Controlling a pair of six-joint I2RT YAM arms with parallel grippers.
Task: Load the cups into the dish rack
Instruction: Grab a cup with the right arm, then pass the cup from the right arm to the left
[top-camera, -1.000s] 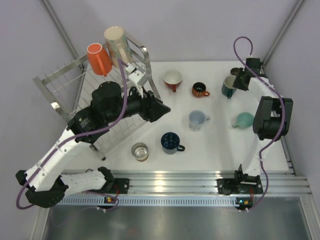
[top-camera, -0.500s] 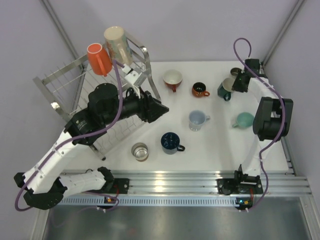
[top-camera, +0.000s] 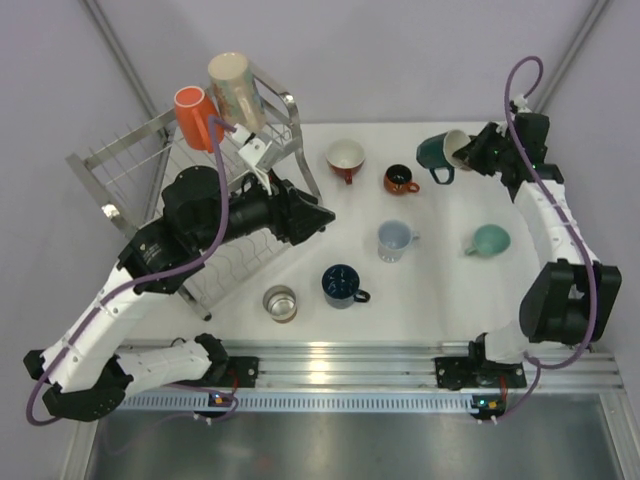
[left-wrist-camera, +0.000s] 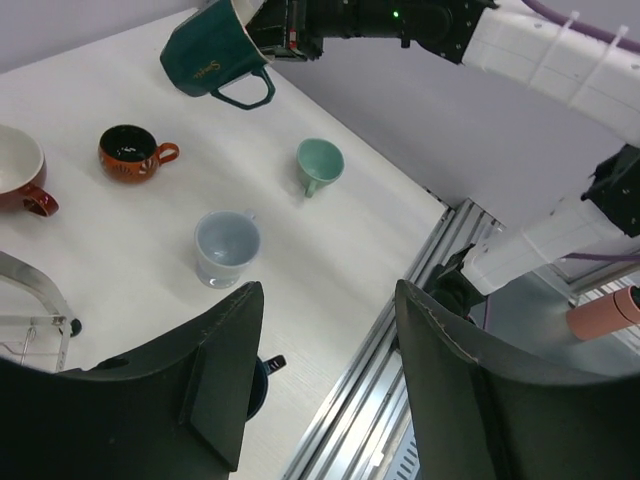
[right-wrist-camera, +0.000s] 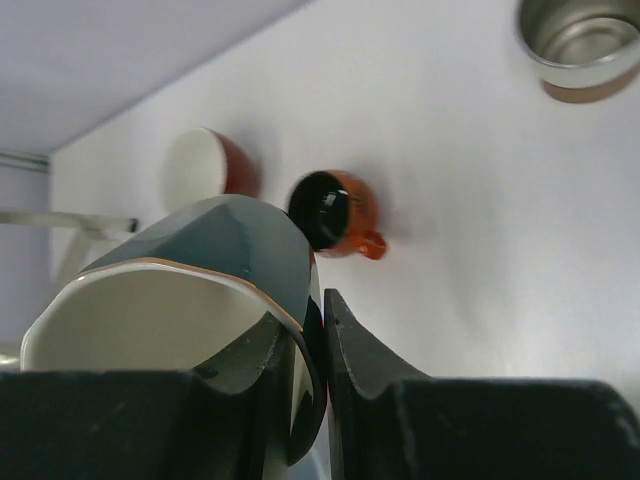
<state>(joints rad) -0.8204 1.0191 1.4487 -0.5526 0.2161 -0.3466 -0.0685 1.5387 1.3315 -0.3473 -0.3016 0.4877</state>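
Note:
My right gripper is shut on the rim of a dark teal cup, one finger inside and one outside. The cup hangs tilted above the table's far right. The dish rack stands at the far left, with an orange cup and a tall beige cup on its top edge. My left gripper hovers open and empty beside the rack's right end. On the table stand a red cup, small brown cup, pale blue cup, navy cup, mint cup and metal cup.
A metal cup stands on the table at the top right of the right wrist view. The aluminium rail runs along the near edge. Grey walls close the far side and both sides.
My right gripper has shut on the teal cup's rim, lifted it off the table and carried it left. The left arm has drawn back slightly toward the rack.

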